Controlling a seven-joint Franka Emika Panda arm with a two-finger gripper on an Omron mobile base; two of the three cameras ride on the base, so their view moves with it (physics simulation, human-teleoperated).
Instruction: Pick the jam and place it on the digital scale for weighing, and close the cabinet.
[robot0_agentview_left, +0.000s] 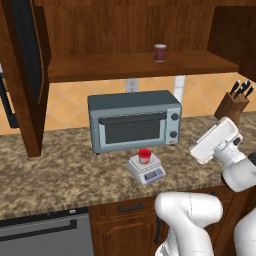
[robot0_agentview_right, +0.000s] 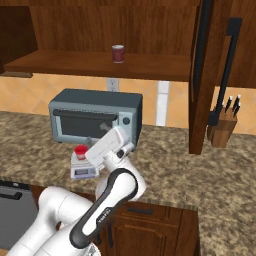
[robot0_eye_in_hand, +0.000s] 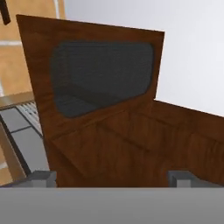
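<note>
The jam (robot0_agentview_left: 144, 155), a small jar with a red lid, stands on the plate of the digital scale (robot0_agentview_left: 151, 173) in front of the toaster oven; the jam (robot0_agentview_right: 80, 151) and the scale (robot0_agentview_right: 83, 172) also appear in the right base view. The cabinet stands open, its left door (robot0_agentview_left: 27, 75) and right door (robot0_agentview_right: 202, 75) swung out. My gripper (robot0_eye_in_hand: 113, 178) is open with nothing between its fingertips (robot0_eye_in_hand: 41, 177). It faces a cabinet door (robot0_eye_in_hand: 100, 74) with a black panel. The white hand (robot0_agentview_left: 215, 141) hovers right of the scale, apart from the jam.
A blue-grey toaster oven (robot0_agentview_left: 135, 120) sits behind the scale. A dark maroon cup (robot0_agentview_left: 160, 52) stands on the open cabinet shelf (robot0_agentview_left: 100, 67). A knife block (robot0_agentview_left: 232, 107) is at the counter's right. Drawer fronts (robot0_agentview_left: 130, 207) run below the granite counter.
</note>
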